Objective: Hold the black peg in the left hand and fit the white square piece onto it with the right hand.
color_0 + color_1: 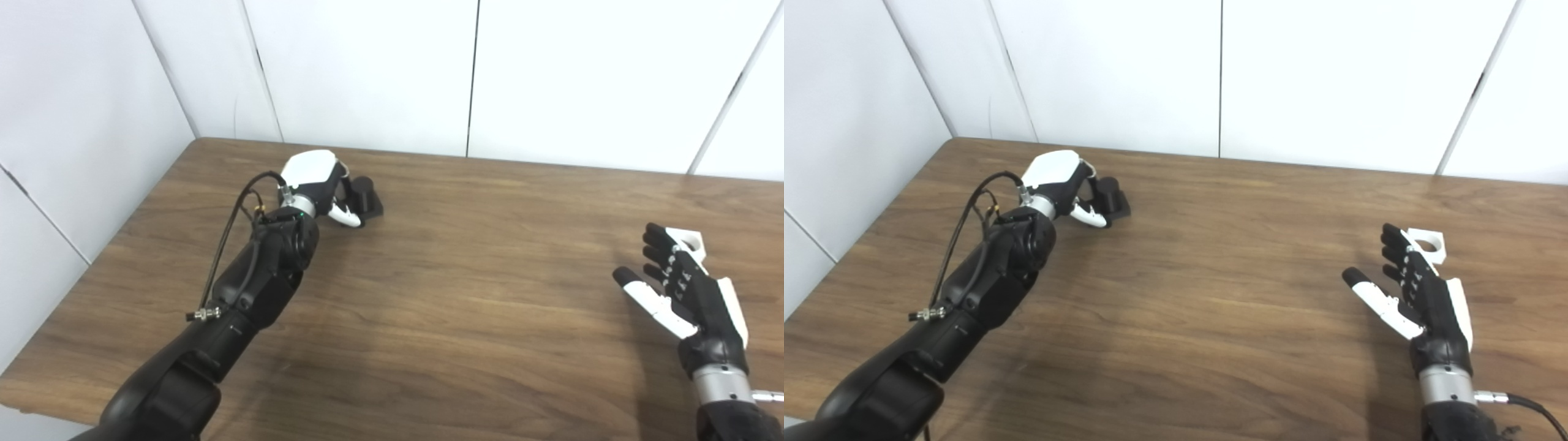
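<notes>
Left eye view, items as I read them from my station:

Table (pixel 465 318): brown wood-grain top, set into a corner of white wall panels (pixel 367 67).

Left hand (pixel 318 184): reached toward the far left part of the table, white back facing up, fingers curled down around the black peg. The thumb (pixel 346 215), white with a dark tip, lies along the near side of the peg. I read the hand as wrapped on the peg; whether the peg is lifted or resting on the table I cannot tell.

Black peg (pixel 366 199): a short dark cylinder on a darker base, showing just past the left hand's fingers on their right side, at the table's far left.

Right hand (pixel 1415 291): near the right edge of the table, palm facing left, fingers spread and pointing away from me, thumb (pixel 1375 300) held out to the left. It holds nothing.

White square piece (pixel 1427 244): a white block with a round hole through its top face, lying on the table just beyond the right hand's fingertips and partly hidden by them. Contact between the two I cannot make out.

Peg and white piece lie well apart, at opposite sides of the table.

Cable (pixel 229 239): black, looped along the left forearm.
</notes>
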You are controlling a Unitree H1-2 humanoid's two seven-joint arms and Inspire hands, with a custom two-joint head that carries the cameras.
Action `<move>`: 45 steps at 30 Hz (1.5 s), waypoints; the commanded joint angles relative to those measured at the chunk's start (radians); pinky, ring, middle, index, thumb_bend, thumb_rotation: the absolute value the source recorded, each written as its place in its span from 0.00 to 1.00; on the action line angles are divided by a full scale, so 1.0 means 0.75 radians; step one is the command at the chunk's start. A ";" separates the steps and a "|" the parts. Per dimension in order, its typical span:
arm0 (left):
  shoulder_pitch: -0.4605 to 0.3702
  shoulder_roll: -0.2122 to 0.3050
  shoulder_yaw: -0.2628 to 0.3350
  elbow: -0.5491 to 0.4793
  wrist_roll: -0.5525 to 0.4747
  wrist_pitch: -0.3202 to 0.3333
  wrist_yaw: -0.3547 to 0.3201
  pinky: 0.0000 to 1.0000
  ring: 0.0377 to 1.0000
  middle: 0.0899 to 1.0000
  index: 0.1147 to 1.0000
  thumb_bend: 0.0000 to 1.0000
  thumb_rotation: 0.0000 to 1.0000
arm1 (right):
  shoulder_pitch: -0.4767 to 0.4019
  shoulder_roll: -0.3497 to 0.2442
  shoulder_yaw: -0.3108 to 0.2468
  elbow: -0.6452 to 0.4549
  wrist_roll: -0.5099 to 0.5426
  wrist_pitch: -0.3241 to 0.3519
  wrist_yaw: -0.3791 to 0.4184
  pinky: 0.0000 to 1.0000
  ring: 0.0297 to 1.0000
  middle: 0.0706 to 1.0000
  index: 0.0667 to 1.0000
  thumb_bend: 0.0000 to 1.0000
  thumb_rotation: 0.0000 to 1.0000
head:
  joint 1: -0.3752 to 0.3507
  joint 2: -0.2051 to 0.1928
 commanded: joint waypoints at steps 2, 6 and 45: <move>0.023 0.035 0.021 -0.017 -0.061 -0.039 -0.009 0.80 0.86 0.83 0.42 0.52 0.08 | -0.044 -0.012 0.002 -0.050 -0.017 -0.024 0.000 0.86 0.89 0.88 0.86 0.79 0.50 | -0.002 0.001; 0.041 0.037 0.024 -0.025 -0.142 -0.132 -0.014 0.85 0.88 0.86 0.42 0.52 0.08 | -0.044 -0.017 0.000 -0.052 -0.020 -0.026 0.003 0.87 0.89 0.88 0.85 0.79 0.51 | -0.007 0.003; 0.195 -0.053 -0.092 -0.134 -0.498 -0.698 -0.084 0.85 0.95 0.90 0.43 0.52 0.09 | -0.060 -0.023 0.001 -0.071 -0.028 -0.038 -0.007 0.88 0.89 0.87 0.85 0.79 0.53 | -0.137 0.032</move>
